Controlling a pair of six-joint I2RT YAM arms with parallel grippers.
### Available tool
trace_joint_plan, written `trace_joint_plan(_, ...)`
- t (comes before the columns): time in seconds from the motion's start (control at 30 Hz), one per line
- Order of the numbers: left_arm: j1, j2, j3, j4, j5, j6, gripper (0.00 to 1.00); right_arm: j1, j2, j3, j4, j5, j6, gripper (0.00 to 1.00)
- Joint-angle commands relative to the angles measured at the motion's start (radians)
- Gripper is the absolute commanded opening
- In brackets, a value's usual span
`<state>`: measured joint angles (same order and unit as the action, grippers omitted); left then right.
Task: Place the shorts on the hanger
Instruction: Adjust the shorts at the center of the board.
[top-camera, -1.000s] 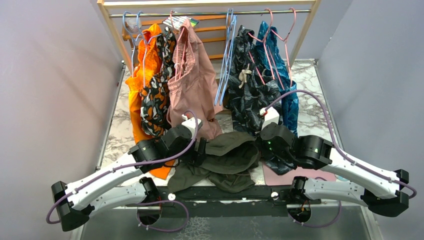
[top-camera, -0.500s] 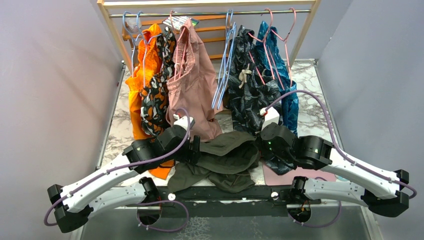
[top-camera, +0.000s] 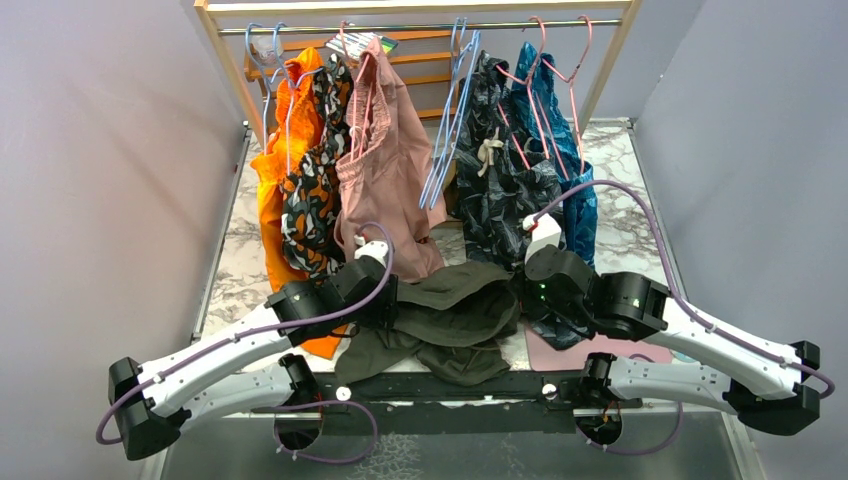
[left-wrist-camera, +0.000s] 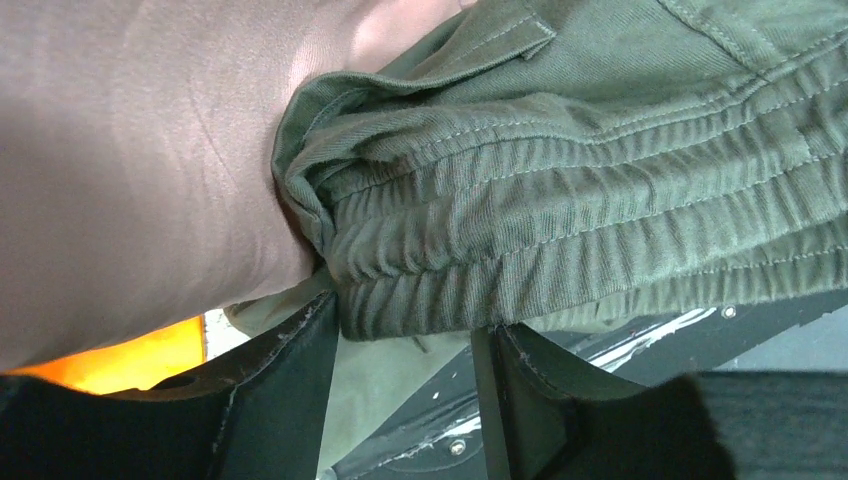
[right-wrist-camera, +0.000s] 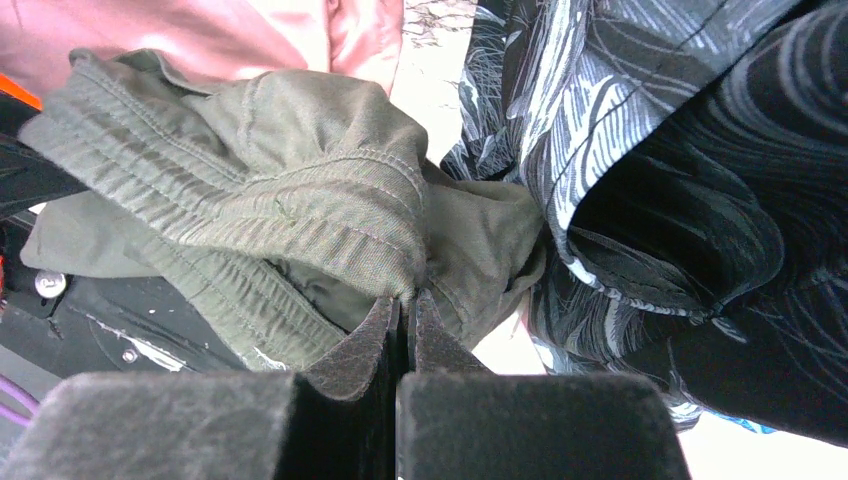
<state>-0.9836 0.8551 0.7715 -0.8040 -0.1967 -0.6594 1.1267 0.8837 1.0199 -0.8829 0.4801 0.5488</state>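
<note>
Because the shorts (top-camera: 455, 310) sag as a heavy, bunched heap between our grippers, a lift could drop them; the right gripper (right-wrist-camera: 403, 320) is pressed together on only a thin fold, and the left gripper (left-wrist-camera: 405, 340), fingers apart, merely straddles the ribbed elastic waistband; soft olive twill; the hanger (top-camera: 447, 130), thin slick blue wire, hangs well beyond both.

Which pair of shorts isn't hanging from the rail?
The olive-green shorts, bunched low at the table's near edge; every other pair hangs from the rail.
</note>
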Motion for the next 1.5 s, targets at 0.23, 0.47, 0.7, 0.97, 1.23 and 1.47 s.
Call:
trace_joint_plan(0.23, 0.0, -0.005, -0.004, 0.076, -0.057, 0.004, 0.23, 0.007, -0.043, 0.015, 0.02, -0.037, -0.017, 0.01)
trace_joint_plan(0.47, 0.0, -0.104, 0.221, -0.015, -0.021, 0.105, 0.0, 0.007, -0.116, 0.138, 0.015, -0.125, -0.156, 0.01)
trace_joint_plan(0.7, 0.0, -0.113, 0.54, -0.085, 0.048, 0.261, 0.0, 0.006, -0.114, 0.39, -0.029, -0.22, -0.291, 0.01)
trace_joint_plan(0.97, 0.0, -0.069, 0.814, -0.115, 0.067, 0.379, 0.0, 0.007, -0.092, 0.581, -0.071, -0.204, -0.348, 0.01)
trace_joint_plan(1.23, 0.0, 0.007, 1.078, -0.111, 0.178, 0.429, 0.0, 0.007, -0.097, 0.735, -0.005, -0.334, -0.406, 0.01)
trace_joint_plan(1.47, 0.0, 0.017, 1.204, -0.039, 0.295, 0.431, 0.0, 0.007, -0.108, 0.825, 0.071, -0.524, -0.435, 0.01)
